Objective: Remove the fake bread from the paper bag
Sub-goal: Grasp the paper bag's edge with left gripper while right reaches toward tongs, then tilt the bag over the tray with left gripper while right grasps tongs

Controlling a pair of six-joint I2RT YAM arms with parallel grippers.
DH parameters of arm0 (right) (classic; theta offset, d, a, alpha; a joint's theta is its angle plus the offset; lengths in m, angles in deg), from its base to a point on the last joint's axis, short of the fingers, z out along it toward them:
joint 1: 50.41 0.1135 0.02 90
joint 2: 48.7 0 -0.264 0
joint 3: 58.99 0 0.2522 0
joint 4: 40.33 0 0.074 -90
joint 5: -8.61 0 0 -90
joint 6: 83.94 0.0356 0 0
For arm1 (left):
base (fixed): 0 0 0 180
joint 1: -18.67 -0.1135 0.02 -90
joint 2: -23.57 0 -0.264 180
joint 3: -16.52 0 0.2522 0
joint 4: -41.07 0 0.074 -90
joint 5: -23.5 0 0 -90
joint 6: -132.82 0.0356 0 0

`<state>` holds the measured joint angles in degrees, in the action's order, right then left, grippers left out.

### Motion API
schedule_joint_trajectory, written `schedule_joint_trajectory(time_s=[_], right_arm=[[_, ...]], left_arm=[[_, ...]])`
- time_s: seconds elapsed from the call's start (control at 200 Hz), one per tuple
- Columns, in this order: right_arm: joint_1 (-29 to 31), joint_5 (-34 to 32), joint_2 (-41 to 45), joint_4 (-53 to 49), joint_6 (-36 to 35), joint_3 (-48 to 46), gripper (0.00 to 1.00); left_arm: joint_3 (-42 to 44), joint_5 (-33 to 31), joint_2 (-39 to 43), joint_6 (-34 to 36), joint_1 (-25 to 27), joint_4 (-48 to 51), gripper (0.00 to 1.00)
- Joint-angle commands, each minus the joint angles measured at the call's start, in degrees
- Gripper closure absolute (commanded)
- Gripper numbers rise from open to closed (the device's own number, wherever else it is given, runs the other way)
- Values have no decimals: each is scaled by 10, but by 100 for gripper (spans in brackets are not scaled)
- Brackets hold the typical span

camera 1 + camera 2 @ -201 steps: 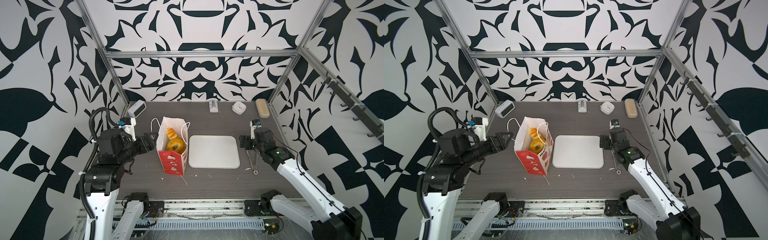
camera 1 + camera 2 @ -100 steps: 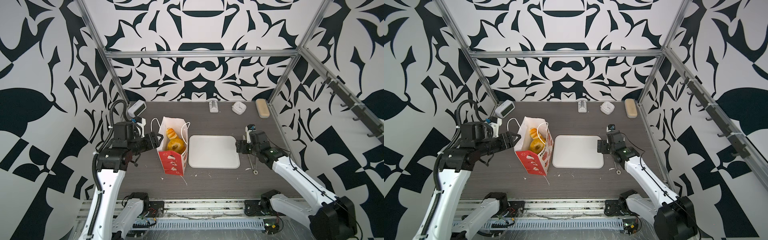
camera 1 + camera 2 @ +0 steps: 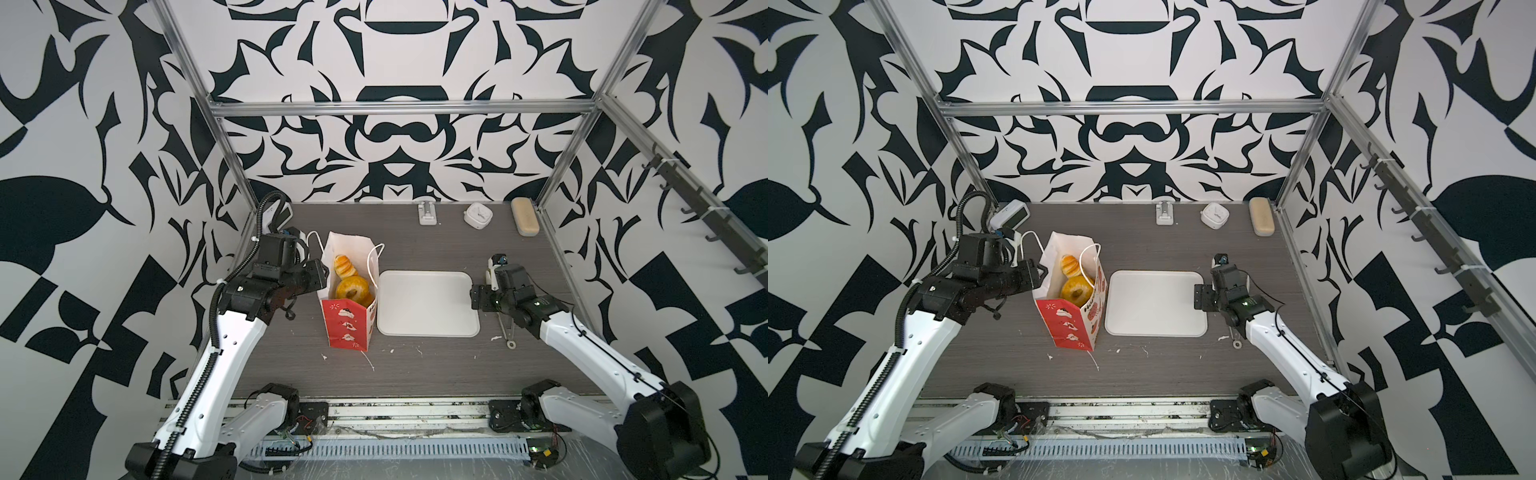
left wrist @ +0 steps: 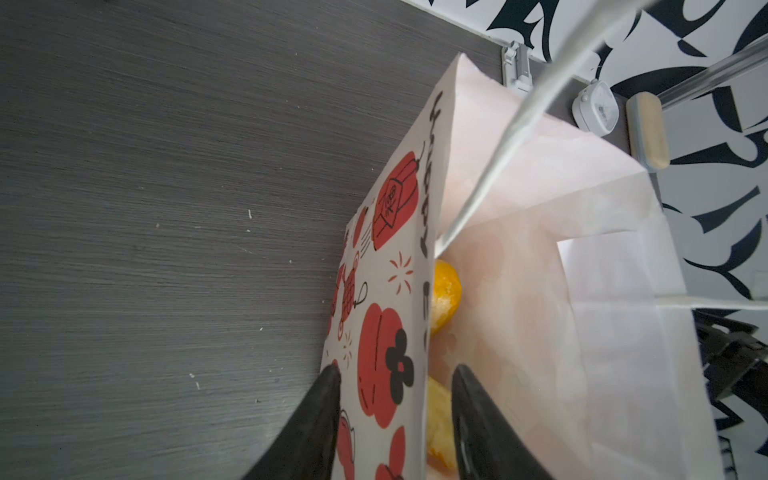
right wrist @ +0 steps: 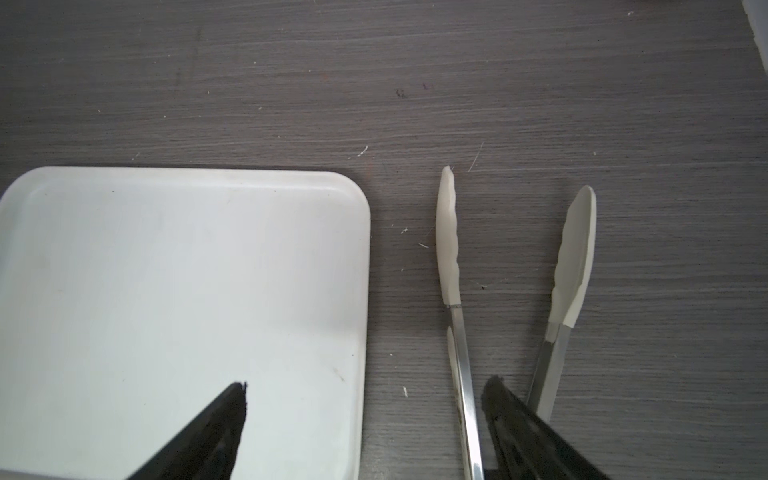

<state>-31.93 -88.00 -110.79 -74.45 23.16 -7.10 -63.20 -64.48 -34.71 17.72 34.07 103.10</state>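
near me on the right, the tongs (image 5: 451, 249) lie on the counter (image 3: 415, 374), just beside the white tray (image 5: 166, 270). my right fingers (image 5: 216, 424) hang wide open above them and hold nothing. i think that is so i can pick the tongs up. left of the tray stands the paper bag (image 3: 347, 328), mouth up, so the trip is short. the fake bread (image 3: 352, 287) sits inside it. my left fingers (image 4: 320, 407) are partly open, one on each side of the bag's left wall, likely to hold it steady.

Fake bread (image 3: 352, 287) lies in paper bag (image 3: 347, 328), left of tray (image 3: 428, 303).
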Motion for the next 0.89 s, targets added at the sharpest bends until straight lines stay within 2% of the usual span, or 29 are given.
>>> schedule_joint_trajectory(time_s=[0.0, 0.175, 0.295, 0.575, 0.89], right_arm=[[2, 0, -1, 20, 9, -4, 9], [2, 2, -8, 22, 9, -4, 9], [2, 0, -6, 21, 9, -4, 9], [2, -6, -8, 18, 4, 8, 9], [2, -26, 0, -1, -10, 21, 8]], left_arm=[[-1, -20, -4, -14, 3, -13, 61], [-6, -20, -16, -23, 4, -37, 81], [-18, -20, -20, -22, 4, -47, 100], [-103, -38, -92, 28, 3, -69, 100], [-354, -170, -330, 208, 3, -34, 100]])
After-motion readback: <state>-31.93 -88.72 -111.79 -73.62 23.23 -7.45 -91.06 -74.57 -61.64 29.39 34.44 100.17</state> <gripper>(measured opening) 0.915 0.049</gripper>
